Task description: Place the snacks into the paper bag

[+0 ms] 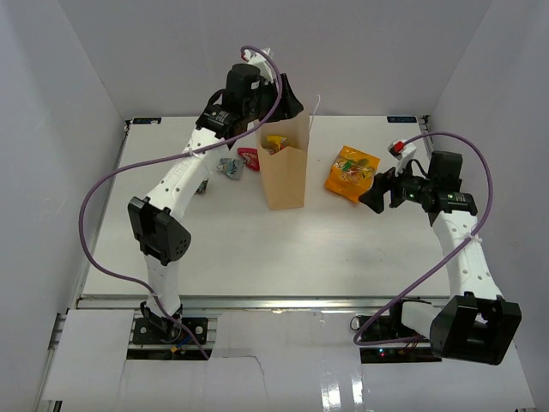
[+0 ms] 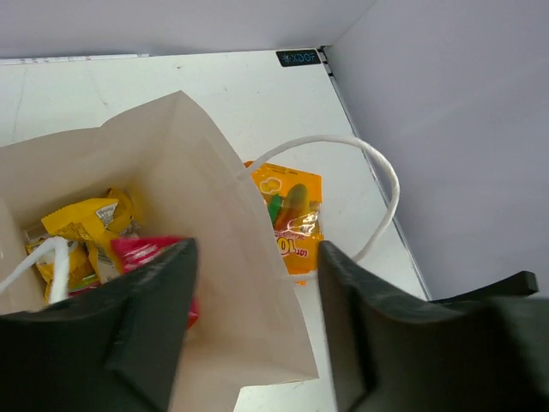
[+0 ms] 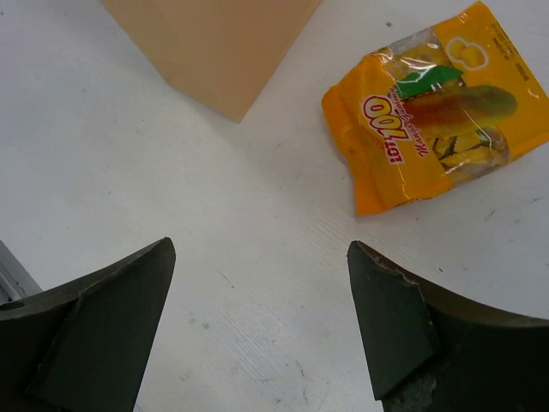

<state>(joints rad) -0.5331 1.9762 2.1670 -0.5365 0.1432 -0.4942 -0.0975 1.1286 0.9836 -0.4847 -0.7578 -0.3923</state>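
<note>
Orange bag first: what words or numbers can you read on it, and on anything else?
"100": on the orange bag.
Small writing beneath it: too blurred to read.
Black label: too small to read.
Yellow packet in the paper bag: print too small to read.

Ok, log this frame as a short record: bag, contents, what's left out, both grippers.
paper bag: upright, mid-table
inside: yellow packet, pink-red packet
on table: orange bag right of paper bag; small red packet, grey-teal packet left of it
left gripper: open, above bag mouth
right gripper: open, above table near orange bag
</note>
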